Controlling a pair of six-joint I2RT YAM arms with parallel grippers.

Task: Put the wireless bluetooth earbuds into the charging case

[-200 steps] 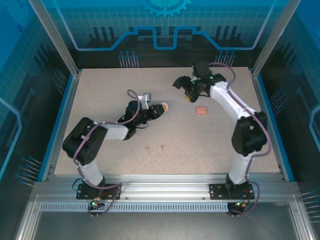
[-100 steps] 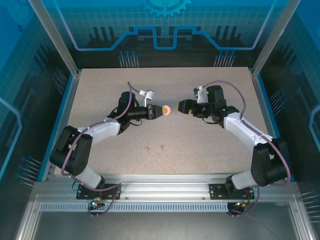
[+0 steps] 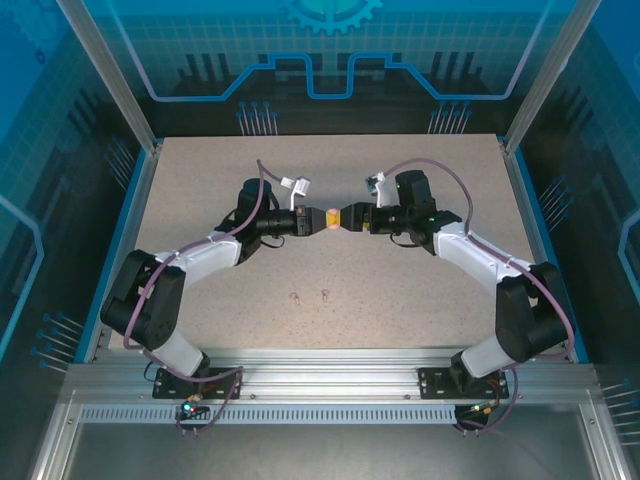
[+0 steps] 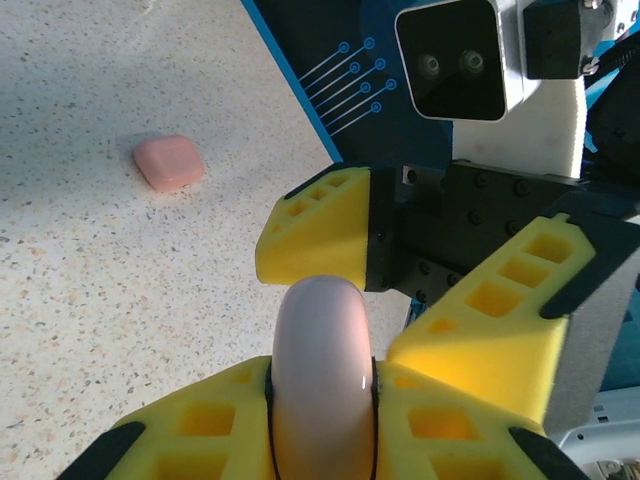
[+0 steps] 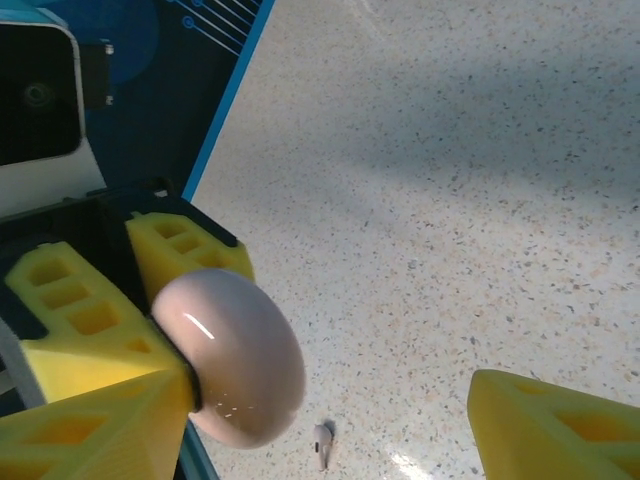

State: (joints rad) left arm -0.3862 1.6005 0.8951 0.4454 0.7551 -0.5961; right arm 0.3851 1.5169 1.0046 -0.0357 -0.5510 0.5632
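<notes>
Surface (image 3: 200, 180): speckled and pale, boxed in by blue walls.
Earbuds (image 3: 326, 294): two pale stemmed pieces lie side by side on the surface near the front edge, well apart from both hands. One also appears in the right wrist view, just below the held case.
Second case (image 4: 168, 162): pink, lies flat on the surface, up and left of the held one in the left wrist view.
In the way: the right arm (image 3: 470, 255) lies over the spot where the second case showed a second ago.
Change, left side: the left arm (image 3: 200, 260) was already stretched toward the centre a second ago; its hand has turned since.
Change, right side: half a second ago a gap separated the right hand from the case; now that hand has closed in around its tip. The earbuds have not moved.
Left hand (image 3: 320, 220): points right, fingers clamped on the charging case (image 4: 320, 370).
Right hand (image 3: 350, 217): points left, nose to nose with the left. Its fingers are spread and straddle the free end of the case. Cannot tell whether they touch it.
</notes>
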